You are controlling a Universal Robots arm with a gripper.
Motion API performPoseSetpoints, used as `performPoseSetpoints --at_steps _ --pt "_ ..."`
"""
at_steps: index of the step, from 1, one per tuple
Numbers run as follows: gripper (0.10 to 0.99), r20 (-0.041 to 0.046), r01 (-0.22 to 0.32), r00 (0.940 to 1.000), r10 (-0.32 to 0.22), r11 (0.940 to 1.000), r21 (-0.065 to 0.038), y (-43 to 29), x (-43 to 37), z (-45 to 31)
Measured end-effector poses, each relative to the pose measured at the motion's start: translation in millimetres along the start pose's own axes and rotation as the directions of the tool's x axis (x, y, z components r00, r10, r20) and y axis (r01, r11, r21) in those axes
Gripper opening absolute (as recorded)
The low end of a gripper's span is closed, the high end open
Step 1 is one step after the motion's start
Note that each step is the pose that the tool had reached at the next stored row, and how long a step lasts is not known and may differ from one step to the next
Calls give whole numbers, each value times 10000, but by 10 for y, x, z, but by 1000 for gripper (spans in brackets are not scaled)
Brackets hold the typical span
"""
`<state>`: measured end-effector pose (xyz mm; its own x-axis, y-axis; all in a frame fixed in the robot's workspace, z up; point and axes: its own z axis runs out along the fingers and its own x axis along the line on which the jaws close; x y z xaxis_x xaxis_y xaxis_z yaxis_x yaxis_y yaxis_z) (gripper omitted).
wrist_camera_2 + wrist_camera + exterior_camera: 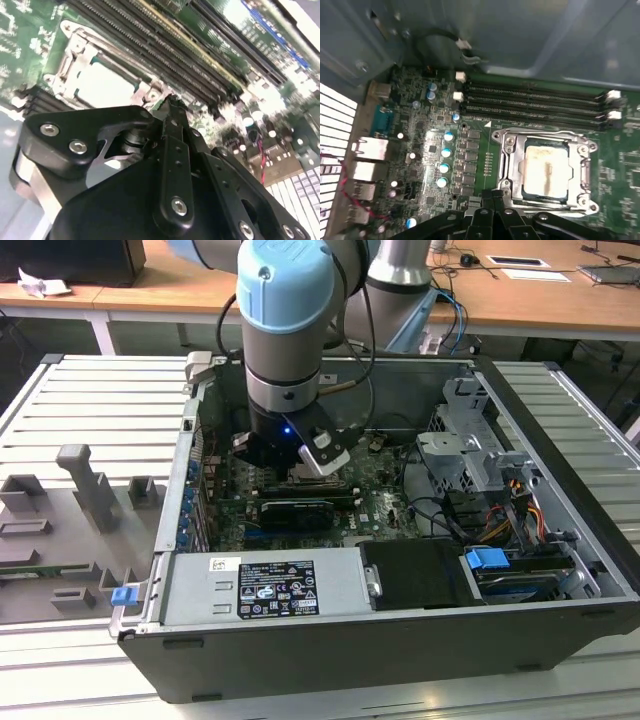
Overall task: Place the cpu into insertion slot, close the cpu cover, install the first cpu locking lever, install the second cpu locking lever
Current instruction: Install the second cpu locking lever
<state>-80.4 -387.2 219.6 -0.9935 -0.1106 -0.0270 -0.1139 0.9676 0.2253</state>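
The pale silvery-grey square cpu sits in the dark metal-rimmed insertion slot, shiny metal cpu cover lowered around it. Black fingers (closed together, holding nothing) hover at the socket's 6 o'clock edge in the first wrist view.

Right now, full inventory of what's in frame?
cpu: 1, silvery-grey, seated in the insertion slot
cpu cover: 1, shiny metal frame, down around the cpu
insertion slot: 1, dark, on the motherboard
motherboard: 1, green, inside the case
memory slots: several, black, beside the socket
computer case: 1, dark grey, open, on the table
power supply: 1, grey, along the case's near edge
fixtures: several, grey, exterior view's left
gripper: 1, black, just beside the socket
arm: 1, grey and blue, reaching into the case
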Motion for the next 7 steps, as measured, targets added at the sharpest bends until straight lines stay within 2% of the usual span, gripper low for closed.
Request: performPoseSetpoints --at_steps 2,7 --pt "106 -2 0 10000 0 10000 2 13 -2 -58" --pt "106 0 0 10000 0 10000 1 15 -2 -65"
